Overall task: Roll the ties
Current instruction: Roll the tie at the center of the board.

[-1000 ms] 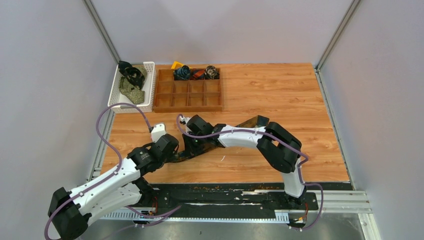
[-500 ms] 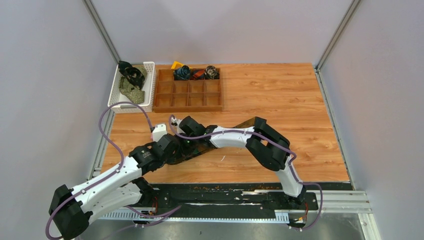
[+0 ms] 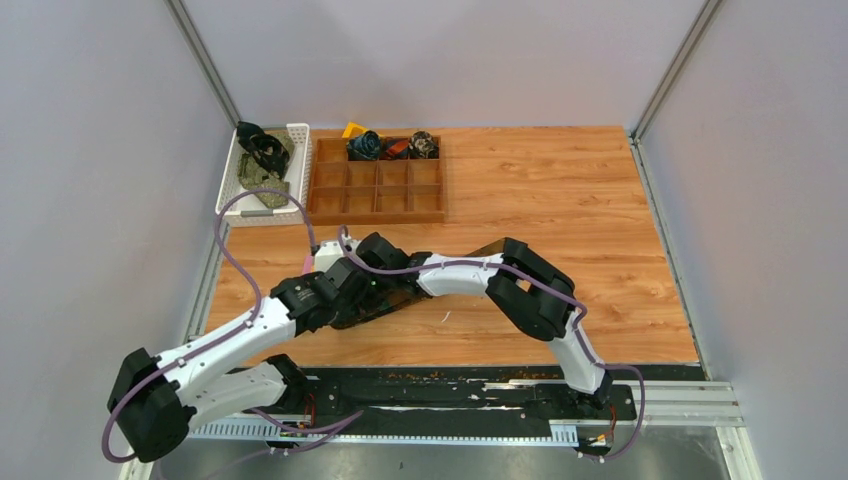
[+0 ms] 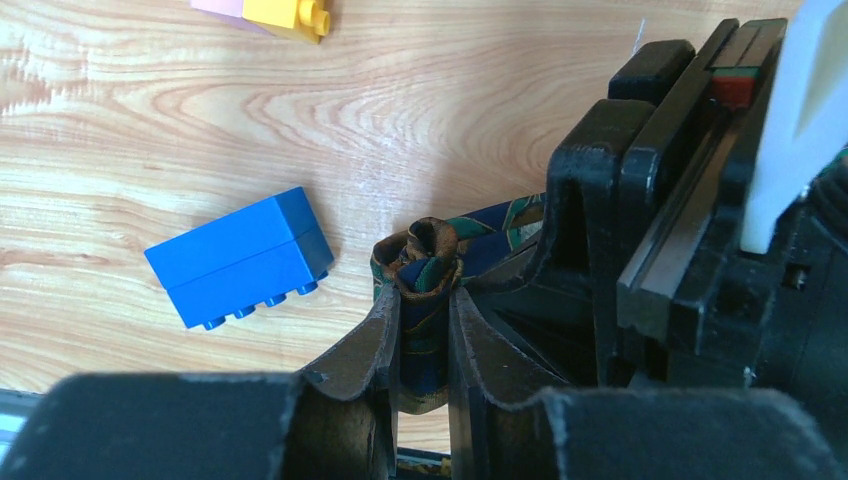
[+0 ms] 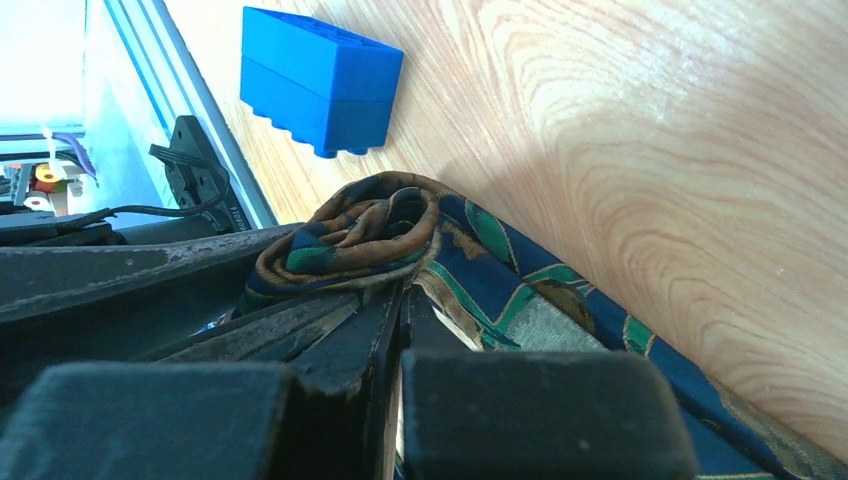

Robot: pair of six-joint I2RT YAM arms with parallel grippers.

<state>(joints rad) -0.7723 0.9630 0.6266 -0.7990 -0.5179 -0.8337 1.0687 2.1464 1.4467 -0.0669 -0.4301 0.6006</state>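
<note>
You're looking at soft woven cloth on the tie, faint sheen. Table: smooth wood grain, satin finish. Blue block: glossy smooth plastic. Your left gripper fingers: matt black, scuffed.

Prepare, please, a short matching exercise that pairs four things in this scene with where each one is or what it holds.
Things
1. blue block
2. patterned tie
3. white basket
4. wooden tray

Places or states
a. holds rolled ties in its far row
b. pinched in the left gripper, partly rolled
c. lying free beside the half-made roll
d. far left corner, holding loose ties

Pairs: 1-c, 2-b, 3-d, 4-a
</note>
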